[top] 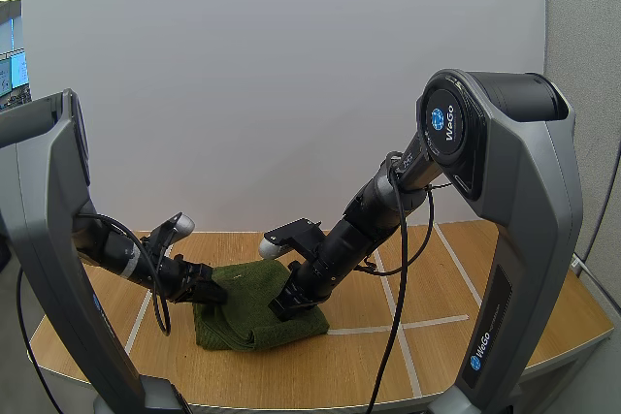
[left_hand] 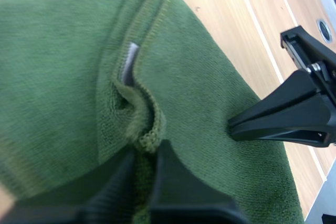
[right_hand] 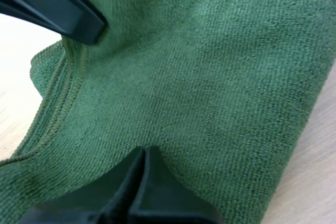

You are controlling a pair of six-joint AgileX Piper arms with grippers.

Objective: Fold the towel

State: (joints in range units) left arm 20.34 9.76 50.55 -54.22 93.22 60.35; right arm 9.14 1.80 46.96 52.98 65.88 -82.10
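A dark green towel (top: 243, 315) lies folded on the wooden table (top: 456, 278), a little left of the middle. My left gripper (top: 215, 291) sits low at the towel's left edge. Its fingers (left_hand: 173, 174) are closing on a bunched piece of the towel's (left_hand: 58, 77) stitched hem beside a small grey label (left_hand: 128, 62). My right gripper (top: 279, 309) comes down from the right onto the towel's top. Its fingers lie together as one dark wedge (right_hand: 145, 153), the tip pressed on the flat cloth (right_hand: 210, 77). The other arm's gripper (right_hand: 63, 9) is at the hem, apart from mine.
Pale tape lines (top: 427, 322) cross the table to the right of the towel. Bare wood runs on the right and along the front edge (top: 320, 397). A plain white wall stands behind the table.
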